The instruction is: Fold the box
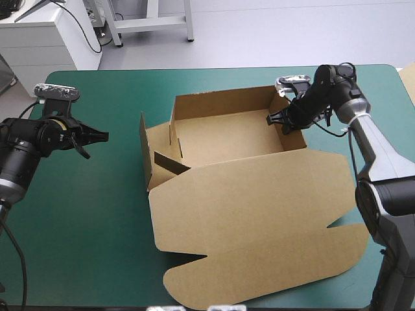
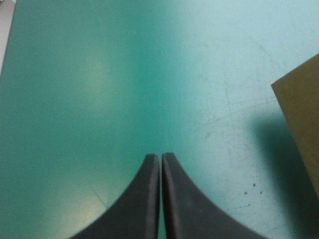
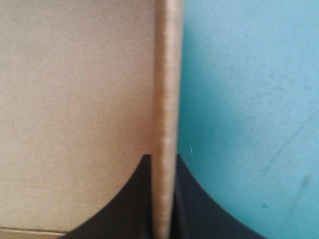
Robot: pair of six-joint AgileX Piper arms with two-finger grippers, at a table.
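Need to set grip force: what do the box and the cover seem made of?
Box: brown cardboard, matte; its cut edge looks thick and fibrous, possibly corrugated. Cover: teal-green, smooth with faint sheen and fine scratches; perhaps vinyl or rubber mat, uncertain.

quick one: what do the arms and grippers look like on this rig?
Left arm black; right arm black at the wrist, pale grey links behind. Left gripper and right gripper: two broad black fingers each, curved like fins, tapering to narrow tips.
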